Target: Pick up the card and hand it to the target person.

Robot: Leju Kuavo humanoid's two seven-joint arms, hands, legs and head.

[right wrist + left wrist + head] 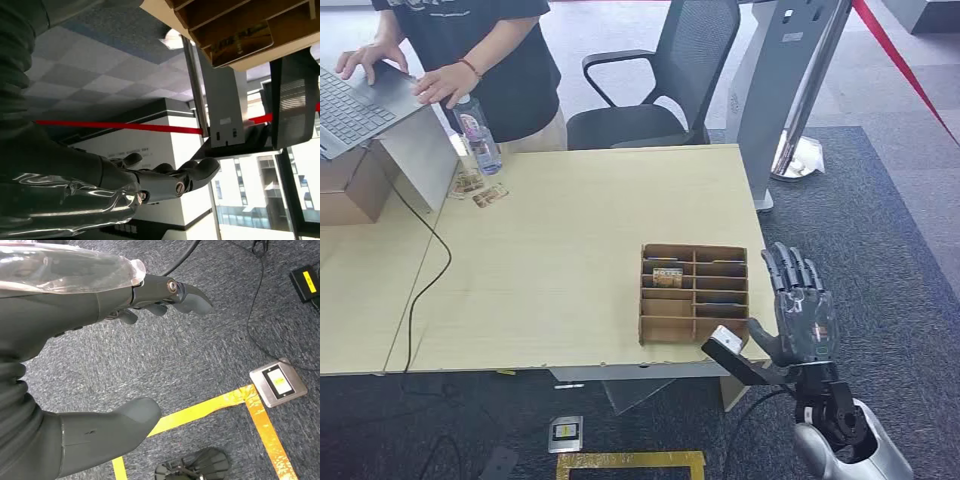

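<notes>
Card (667, 277) in organizer (693, 330) on table (569, 260); right hand (800, 315) just right; person (493, 60) behind table.

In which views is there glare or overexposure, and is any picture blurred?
Head view: evenly lit, slightly soft, and the table shows no strong glare. Left wrist view: sharp carpet, with a bright sheen on the clear cover over the left hand. Right wrist view: the windows behind the right hand are overexposed.

Light wooden table (569, 270), black office chair (675, 75), grey carpet (893, 250).
</notes>
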